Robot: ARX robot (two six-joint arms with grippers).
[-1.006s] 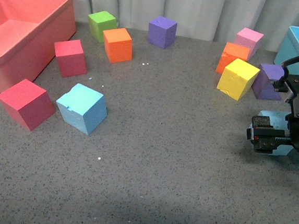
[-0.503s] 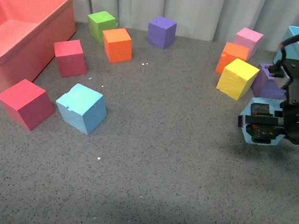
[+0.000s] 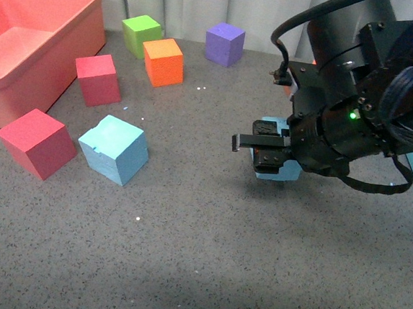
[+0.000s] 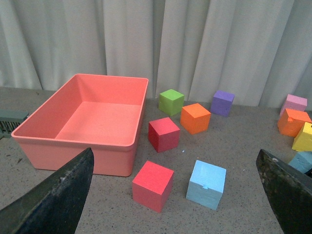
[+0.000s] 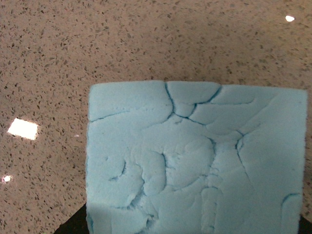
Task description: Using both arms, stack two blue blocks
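First blue block [image 3: 286,173] is pinched between the fingers of the right gripper [image 3: 268,151], a little right of the middle of the grey table [image 3: 183,254] and seemingly just clear of its surface. The right wrist view shows only its cracked, dented face. Second blue block [image 3: 113,148] rests on the table at the near left, just right of a red cube [image 3: 35,142] and well apart from the held one. The left gripper [image 4: 174,151] hangs with its fingers spread wide.
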